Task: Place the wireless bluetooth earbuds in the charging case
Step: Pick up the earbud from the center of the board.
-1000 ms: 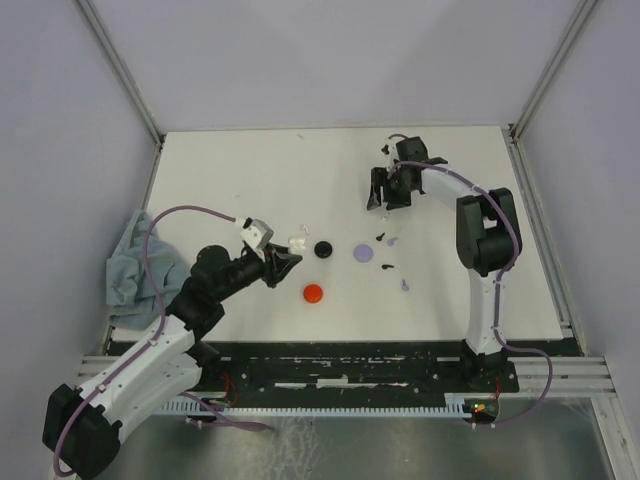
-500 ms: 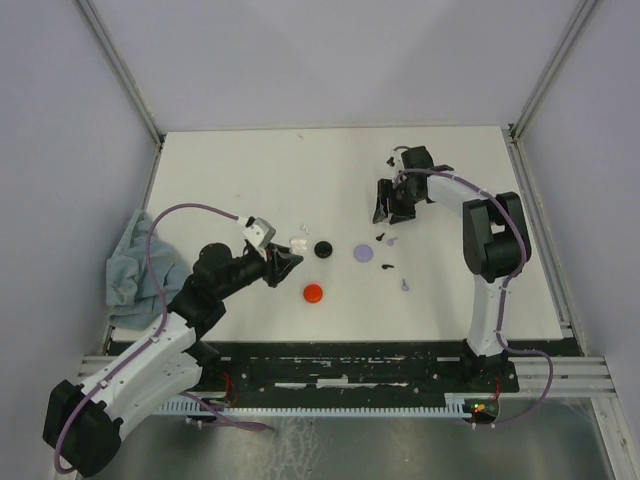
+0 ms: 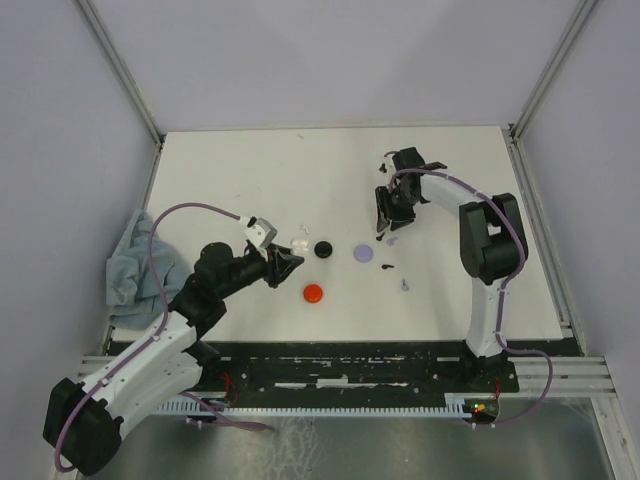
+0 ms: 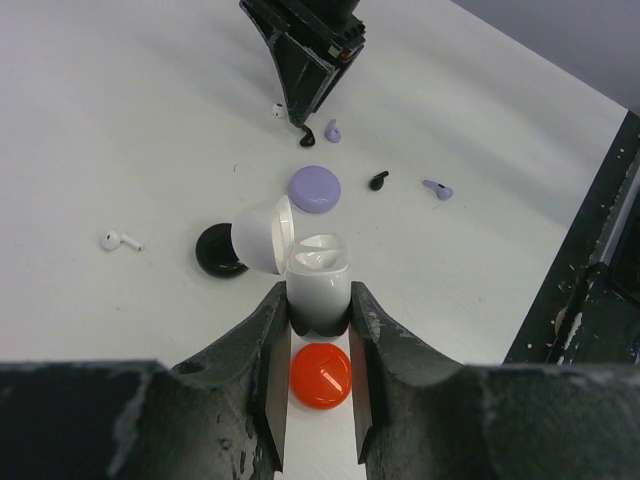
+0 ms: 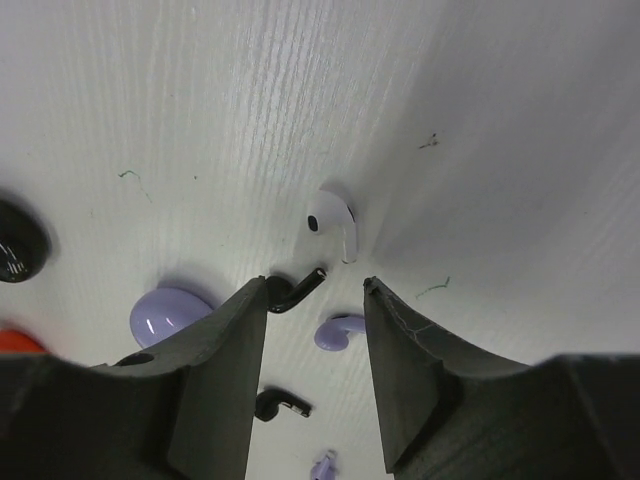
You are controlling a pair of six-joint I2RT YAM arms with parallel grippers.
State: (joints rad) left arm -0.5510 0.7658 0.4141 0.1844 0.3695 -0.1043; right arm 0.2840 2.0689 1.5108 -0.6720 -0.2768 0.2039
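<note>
Left claw (image 4: 318,320) first: it's clenched on the lower body of the white charging case (image 4: 320,285). The case is upright, with its lid flipped open to one side. Between the fingers I can see the red round case (image 4: 321,375) lying on the table (image 3: 250,180) below. The black round case (image 4: 218,250) sits just beside the open lid, and the lavender round case (image 4: 314,188) is a bit past it. A lone white earbud (image 4: 118,240) lies off on its own.

Right claw (image 5: 315,290): jaws apart and grasping nothing, tips down close to the table. A black earbud (image 5: 297,290) is right at one fingertip, though I can't tell if it's touching. A lavender earbud (image 5: 340,330) lies in the gap between the fingers. Another white earbud (image 5: 333,220) sits just beyond the tips. Beside one finger there's a second black earbud (image 5: 280,404).
</note>
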